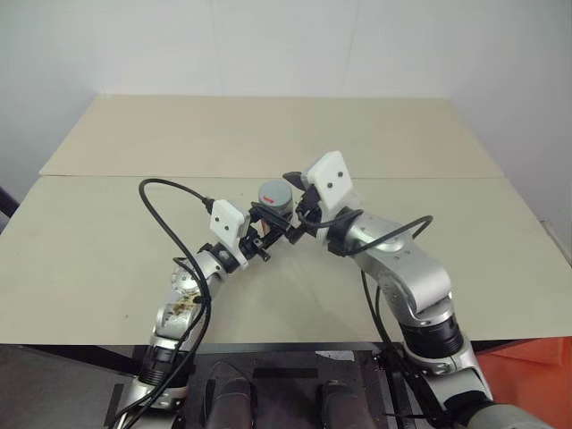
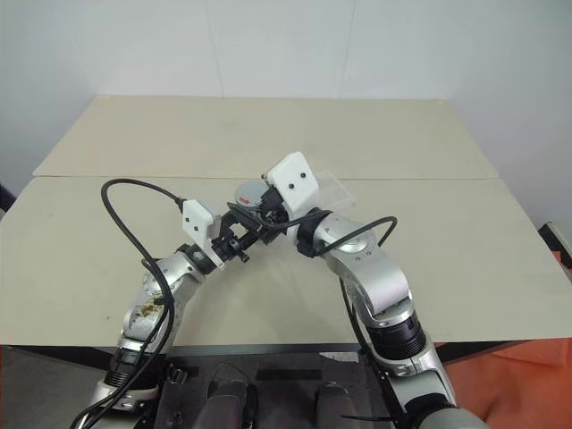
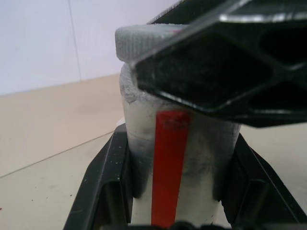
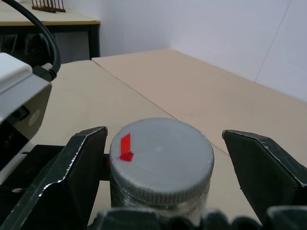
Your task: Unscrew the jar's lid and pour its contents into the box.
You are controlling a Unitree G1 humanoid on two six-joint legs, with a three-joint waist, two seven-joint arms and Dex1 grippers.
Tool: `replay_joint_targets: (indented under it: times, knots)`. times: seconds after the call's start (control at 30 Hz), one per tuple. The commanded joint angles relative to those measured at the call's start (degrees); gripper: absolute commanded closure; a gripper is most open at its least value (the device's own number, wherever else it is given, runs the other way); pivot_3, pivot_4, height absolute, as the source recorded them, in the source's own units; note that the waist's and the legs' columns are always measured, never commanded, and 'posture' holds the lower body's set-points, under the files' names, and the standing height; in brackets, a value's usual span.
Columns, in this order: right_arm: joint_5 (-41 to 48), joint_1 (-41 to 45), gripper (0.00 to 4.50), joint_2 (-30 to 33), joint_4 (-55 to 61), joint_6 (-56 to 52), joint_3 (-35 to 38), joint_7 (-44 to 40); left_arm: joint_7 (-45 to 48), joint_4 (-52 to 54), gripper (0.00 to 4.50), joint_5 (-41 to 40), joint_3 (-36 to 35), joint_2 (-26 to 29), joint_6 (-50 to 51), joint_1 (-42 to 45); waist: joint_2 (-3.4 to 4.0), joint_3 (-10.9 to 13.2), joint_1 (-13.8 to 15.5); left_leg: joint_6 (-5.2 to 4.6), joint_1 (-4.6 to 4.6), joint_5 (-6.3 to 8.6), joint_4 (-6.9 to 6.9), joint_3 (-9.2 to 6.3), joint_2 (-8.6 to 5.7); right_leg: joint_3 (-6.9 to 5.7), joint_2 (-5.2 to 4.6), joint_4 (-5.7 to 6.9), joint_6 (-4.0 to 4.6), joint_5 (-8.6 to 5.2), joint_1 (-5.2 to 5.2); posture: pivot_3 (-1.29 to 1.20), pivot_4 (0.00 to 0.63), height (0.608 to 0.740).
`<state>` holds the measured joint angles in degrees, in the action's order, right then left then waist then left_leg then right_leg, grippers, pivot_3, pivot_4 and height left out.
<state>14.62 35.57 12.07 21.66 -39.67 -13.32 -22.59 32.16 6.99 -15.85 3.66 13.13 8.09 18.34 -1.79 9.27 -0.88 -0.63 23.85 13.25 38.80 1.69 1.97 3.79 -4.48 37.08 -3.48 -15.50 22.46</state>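
Tabletops (image 1: 107, 259) – pale beige, white walls behind – left gripper (image 1: 268, 234) clamps jar (image 3: 177, 158); right gripper (image 4: 163, 158) wide.

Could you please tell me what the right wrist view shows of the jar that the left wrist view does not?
The right wrist view looks down onto the lid: its round grey top with a small red mark, and the right pincer standing open, one finger on each side with a clear gap on the far side. The left wrist view shows the side of the jar instead: a long red stripe down its whitish wall, with the left pincer shut on the jar. Both show the lid still on the jar, above the beige table.
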Motion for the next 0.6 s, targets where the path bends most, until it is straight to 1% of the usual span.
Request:
replay_joint_targets:
  times: [0.03,0.23,0.33,0.43,0.6]
  knots:
    - [-0.5,0.69,0.0,-0.64,0.83,2.05,-0.2,-0.34,-0.27,3.04,2.57,-0.02,-0.03,0.21,-0.22,0.47,0.0,0.0,0.0,0.0,0.0,0.0,0.0,0.0,0.0,0.0,0.0,0.0,0.0,0.0,0.0,0.0,0.15,0.74]
    - [-1.45,0.86,0.0,-0.65,0.48,2.32,-0.88,-0.97,-0.31,2.92,2.57,0.35,0.09,0.43,-0.44,0.11,0.0,0.0,0.0,0.0,0.0,0.0,-0.01,0.0,0.0,0.0,0.0,-0.01,0.0,0.0,0.0,0.0,0.15,0.74]
    - [-1.8,0.99,0.56,-0.5,0.39,2.74,-1.08,-1.26,-0.24,2.71,2.57,0.34,0.08,0.5,-0.4,0.08,0.01,0.0,0.0,0.0,0.0,0.0,-0.02,0.0,0.0,0.0,0.0,-0.01,0.0,0.0,0.01,0.0,0.15,0.74]
    - [-2.85,0.99,1.57,-0.43,0.56,3.06,-1.36,-0.85,0.0,2.34,2.57,0.49,0.32,0.74,-0.15,-0.13,0.01,0.0,0.0,0.0,0.0,0.0,-0.02,0.0,0.0,0.0,0.0,-0.01,0.0,0.0,0.01,0.0,0.15,0.74]
    - [-3.29,1.0,1.59,-0.29,0.69,3.19,-1.43,-0.97,0.25,2.16,2.57,0.52,0.59,0.96,0.06,-0.69,0.01,0.01,0.0,0.0,0.0,0.0,-0.02,0.0,0.0,0.0,0.0,-0.02,0.0,0.0,0.01,0.0,0.15,0.74]
